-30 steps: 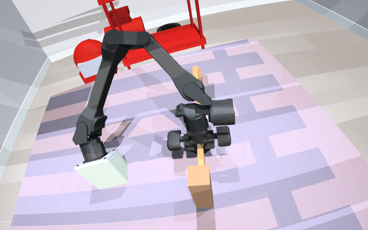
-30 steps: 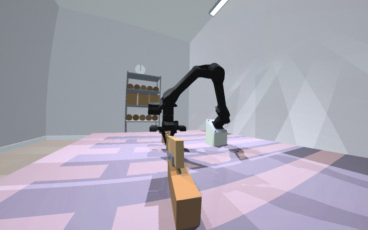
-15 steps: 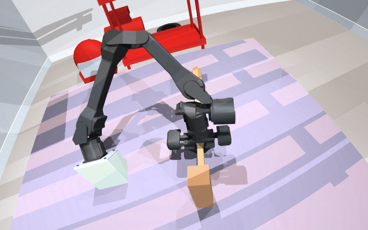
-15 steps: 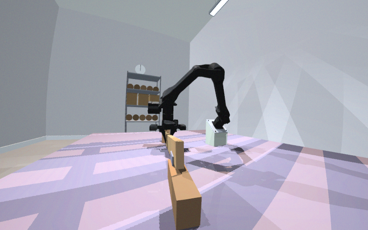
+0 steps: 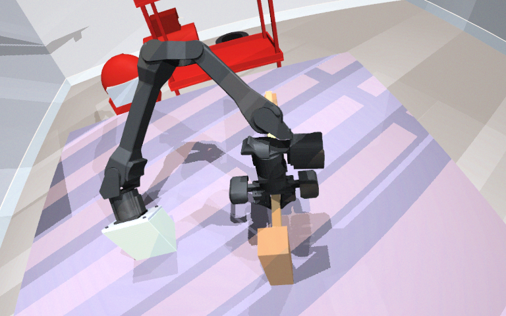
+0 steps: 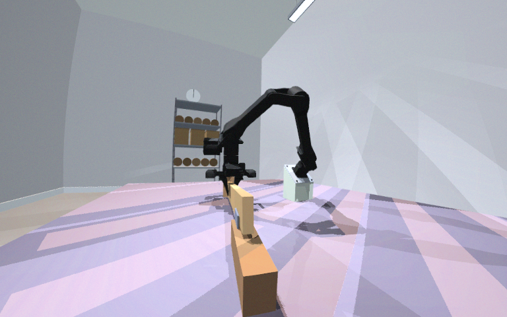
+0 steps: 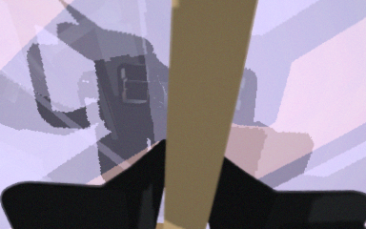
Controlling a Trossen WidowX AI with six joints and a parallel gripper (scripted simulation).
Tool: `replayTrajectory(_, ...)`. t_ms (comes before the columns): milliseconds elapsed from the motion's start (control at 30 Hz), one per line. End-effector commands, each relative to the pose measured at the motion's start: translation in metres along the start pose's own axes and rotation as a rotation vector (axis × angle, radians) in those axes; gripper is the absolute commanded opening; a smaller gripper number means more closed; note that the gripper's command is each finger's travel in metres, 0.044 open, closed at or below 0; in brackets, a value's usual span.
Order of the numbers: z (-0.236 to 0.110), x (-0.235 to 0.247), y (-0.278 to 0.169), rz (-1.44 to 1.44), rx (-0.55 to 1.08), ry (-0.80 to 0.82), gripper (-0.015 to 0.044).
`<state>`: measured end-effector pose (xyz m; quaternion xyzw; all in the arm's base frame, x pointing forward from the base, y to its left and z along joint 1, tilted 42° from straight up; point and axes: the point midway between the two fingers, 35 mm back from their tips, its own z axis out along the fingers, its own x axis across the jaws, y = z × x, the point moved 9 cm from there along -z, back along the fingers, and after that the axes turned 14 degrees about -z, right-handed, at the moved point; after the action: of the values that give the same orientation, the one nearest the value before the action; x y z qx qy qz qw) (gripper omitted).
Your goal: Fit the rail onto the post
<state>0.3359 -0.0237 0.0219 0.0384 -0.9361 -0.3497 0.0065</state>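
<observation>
The wooden rail [image 5: 276, 216] [image 6: 246, 214] [image 7: 205, 95] runs from the footboard block [image 6: 258, 257] toward the short post [image 5: 273, 240] [image 6: 225, 191]. Its far end stands at the bracket [image 6: 237, 218] on top of the block. My gripper [image 5: 276, 203] [image 7: 183, 146] points down and is shut on the rail, close to the post, with one finger on each side. The rail's near end is hidden behind the post's top in the top view. The pegs and holes are hidden, and I cannot tell whether the end touches the post or how high it is.
The arm's pale green base block [image 5: 149, 238] [image 6: 298, 190] stands on the table to one side of the rail. A red cart [image 5: 227, 55] and a red round object [image 5: 121, 70] stand beyond the table. A grey shelf [image 6: 197, 145] stands behind it.
</observation>
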Motion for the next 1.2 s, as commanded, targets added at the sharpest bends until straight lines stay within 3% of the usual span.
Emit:
replayTrajectory(0, -0.006, -0.002, -0.001, 0.001, -0.010, -0.018, 0.0000)
replayTrajectory(1167, -0.024, -0.002, -0.001, 0.001, -0.009, -0.018, 0.0000)
